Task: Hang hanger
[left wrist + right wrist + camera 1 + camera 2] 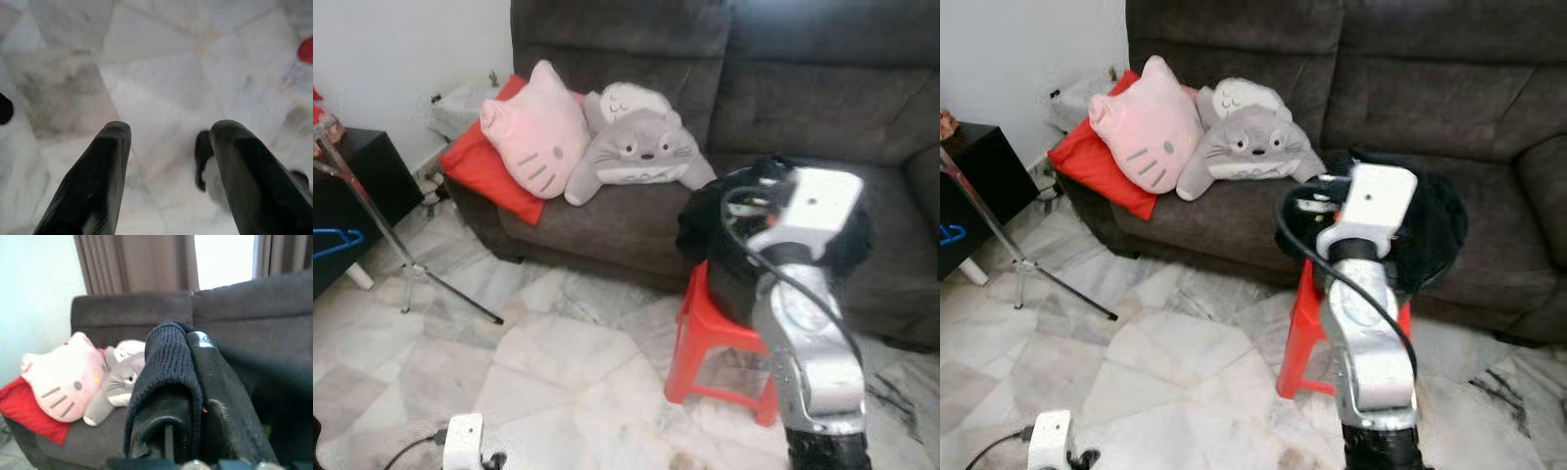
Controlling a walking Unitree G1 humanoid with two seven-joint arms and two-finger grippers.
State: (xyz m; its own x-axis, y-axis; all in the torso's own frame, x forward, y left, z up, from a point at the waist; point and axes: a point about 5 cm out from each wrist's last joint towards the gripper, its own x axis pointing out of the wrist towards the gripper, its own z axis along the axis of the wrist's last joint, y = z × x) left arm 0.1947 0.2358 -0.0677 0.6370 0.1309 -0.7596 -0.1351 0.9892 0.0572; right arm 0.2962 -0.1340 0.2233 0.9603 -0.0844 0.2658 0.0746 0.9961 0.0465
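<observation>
My right arm (808, 333) is raised in front of the sofa, its white wrist block level with the seat. In the right wrist view my right gripper (191, 350) is shut on a black knitted garment (168, 367) that drapes over one finger. A black heap lies behind the wrist, on a red stool; whether a hanger is inside it I cannot tell. A blue hanger (337, 240) shows at the far left by a black cabinet. My left gripper (166, 134) hangs open over the marble floor, holding nothing.
A dark grey sofa (636, 220) carries a pink cat cushion (536, 142), a grey plush (634, 147) and a red pillow (484, 168). The red stool (697, 338) stands before it. A metal stand's legs (406, 262) spread on the floor at left.
</observation>
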